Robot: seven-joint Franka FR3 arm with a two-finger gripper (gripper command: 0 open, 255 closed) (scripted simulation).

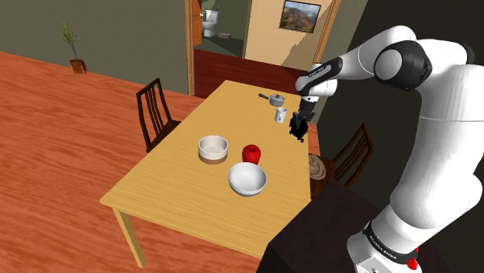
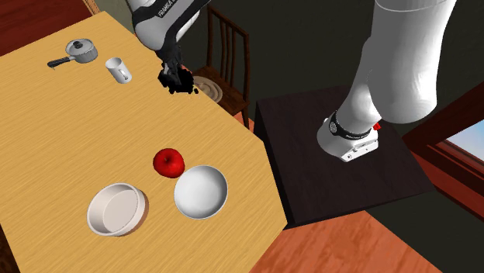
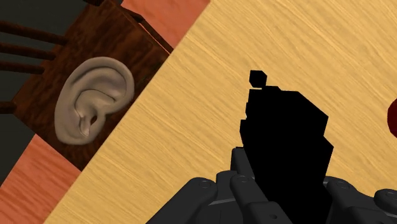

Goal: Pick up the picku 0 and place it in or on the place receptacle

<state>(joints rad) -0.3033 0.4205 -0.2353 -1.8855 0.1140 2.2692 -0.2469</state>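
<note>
The gripper (image 1: 298,132) hangs over the table (image 1: 174,182), just beside the cup (image 1: 281,115). Its fingers are clamped on a black lump (image 3: 286,146), far from the bowl (image 1: 247,179).

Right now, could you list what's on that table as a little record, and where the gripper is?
surface: light wooden table
bowls: round white bowl; pale shallow round dish
fruit: round red apple, beside the white bowl
far end: small grey lidded pot; white mug
gripper: black gripper, over the table's edge near the mug
chair: beige ear-shaped object on brown wooden seat
</note>
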